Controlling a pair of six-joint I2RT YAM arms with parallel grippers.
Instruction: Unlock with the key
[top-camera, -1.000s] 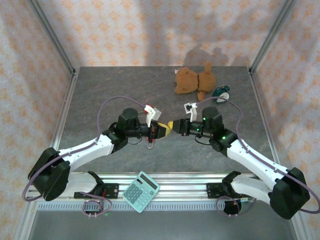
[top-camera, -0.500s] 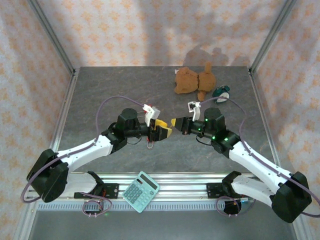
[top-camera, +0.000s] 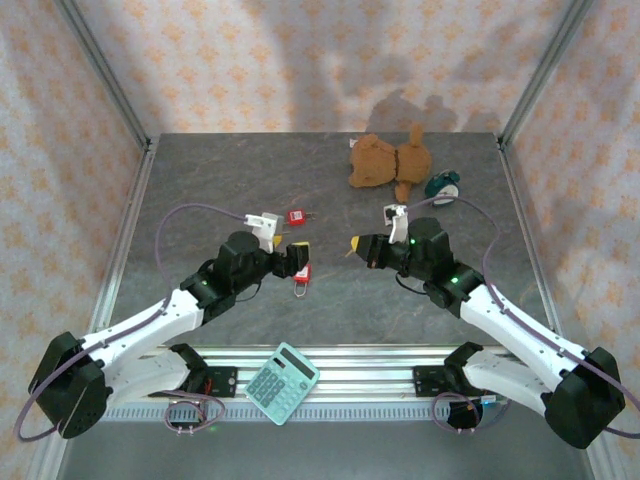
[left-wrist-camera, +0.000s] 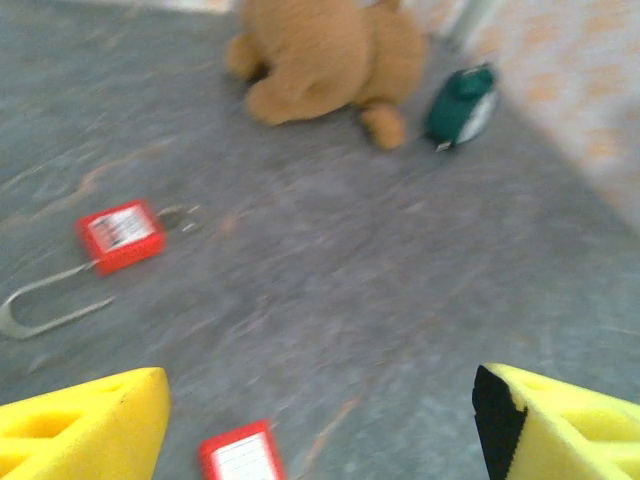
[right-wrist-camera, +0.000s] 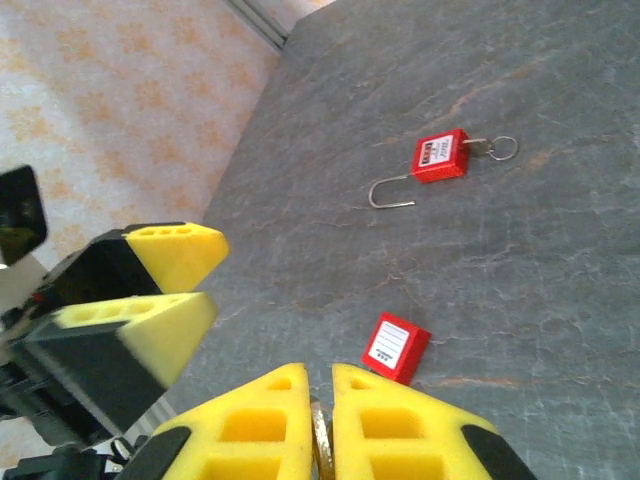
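My right gripper (top-camera: 352, 246) (right-wrist-camera: 318, 385) is shut on a thin brass key (right-wrist-camera: 321, 440), whose edge shows between its yellow fingers. A red padlock (top-camera: 300, 272) (right-wrist-camera: 395, 347) lies on the grey table just ahead of the right gripper and under my left gripper (top-camera: 294, 256) (left-wrist-camera: 320, 410). The left gripper is open with nothing between its fingers (right-wrist-camera: 170, 258). A second red padlock (top-camera: 295, 216) (right-wrist-camera: 440, 157) (left-wrist-camera: 120, 235) lies farther back. Its shackle (left-wrist-camera: 45, 305) is swung open, and a key on a ring (right-wrist-camera: 492, 149) sticks out of it.
A brown teddy bear (top-camera: 385, 160) (left-wrist-camera: 320, 55) and a small green object (top-camera: 441, 185) (left-wrist-camera: 460, 100) lie at the back right. A teal calculator (top-camera: 283, 382) rests on the metal rail at the near edge. Patterned walls enclose the table.
My left gripper opened, let go of the key and drew back to the left. The right gripper stayed shut on the key and shifted slightly right.
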